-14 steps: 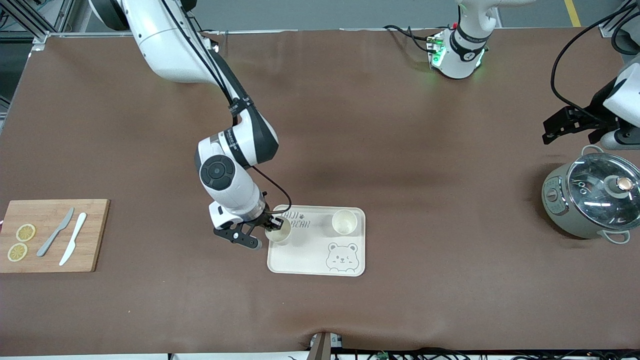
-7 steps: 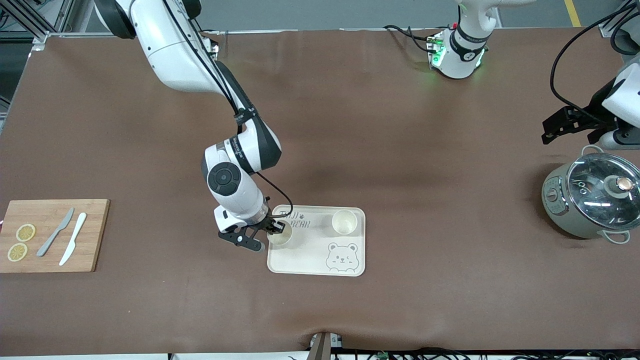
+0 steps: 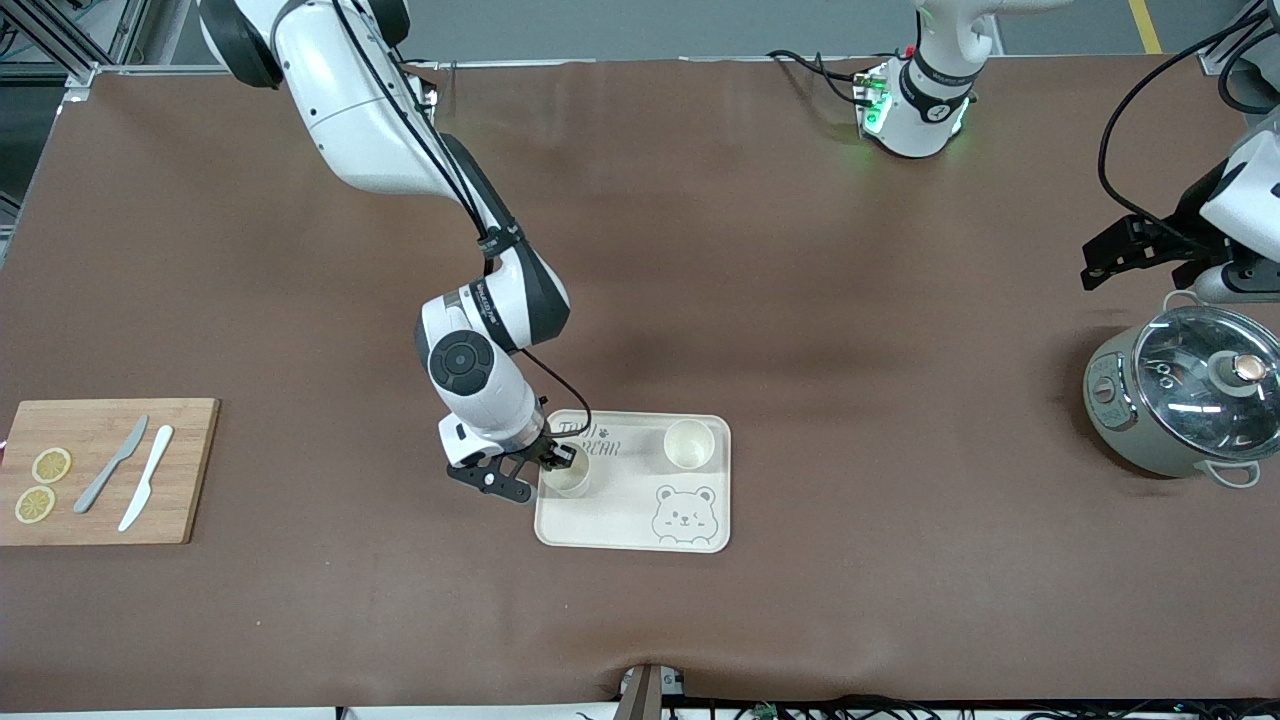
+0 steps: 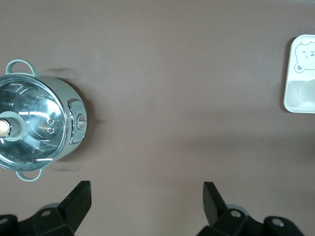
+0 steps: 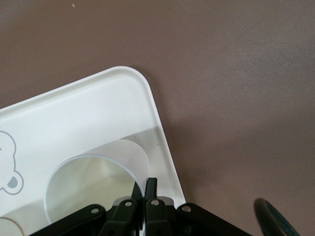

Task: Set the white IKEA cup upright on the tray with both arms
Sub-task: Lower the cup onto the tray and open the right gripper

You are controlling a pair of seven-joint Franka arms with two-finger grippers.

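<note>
Nearest the front camera we find the tray point(image 3: 633, 520), lying flat on the brown table point(image 3: 800, 300) with its bear face outline toward the camera. Two white cups stand upright on it, both farther from the camera than the bear face: one cup point(image 3: 567, 476) at the tray edge toward the right arm's end of the table, a second cup point(image 3: 688, 443) toward the left arm's end. The right gripper point(image 3: 556, 458) is over the first cup, its fingers pressed together on the cup's rim — both fingers show in the right wrist view pinching the thin wall at the rim. Toward the right arm's end of the table lies a wooden cutting board point(image 3: 190, 470) carrying two lemon slices point(image 3: 42, 484), a grey knife point(image 3: 111, 464) and a white knife point(image 3: 146, 491). Toward the left arm's end stands a lidded pot point(image 3: 1185, 395). Farther from the camera than the pot, the left arm waits — its left gripper point(image 4: 145, 202) is over bare table beside the pot, fingers spread wide and holding nothing.
</note>
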